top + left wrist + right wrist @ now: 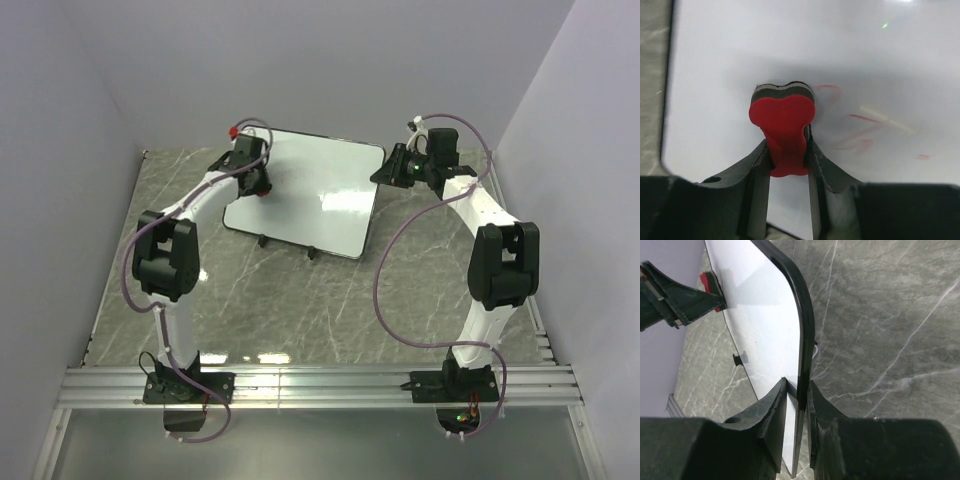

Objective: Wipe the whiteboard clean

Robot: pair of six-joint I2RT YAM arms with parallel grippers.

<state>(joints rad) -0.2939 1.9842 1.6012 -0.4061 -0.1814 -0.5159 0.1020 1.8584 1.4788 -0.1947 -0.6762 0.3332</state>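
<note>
The whiteboard [320, 200] lies tilted on the marble table, glossy white with a thin black frame. My left gripper [258, 182] is over its left part, shut on the red bow-shaped eraser [782, 120], whose dark felt face presses on the board [730, 55]. Faint reddish smears [860, 134] lie just right of the eraser. My right gripper [386, 172] is shut on the board's right edge [805, 330], one finger on each side of the frame. The right wrist view also shows the eraser [706, 282] and the left fingers [682, 302] far across the board.
Two small black feet [262, 240] [312, 252] stick out at the board's near edge. A small red fitting on my left wrist's cable shows by the board's far left corner. Pale walls close in the table on three sides. An aluminium rail [320, 385] runs along the near edge.
</note>
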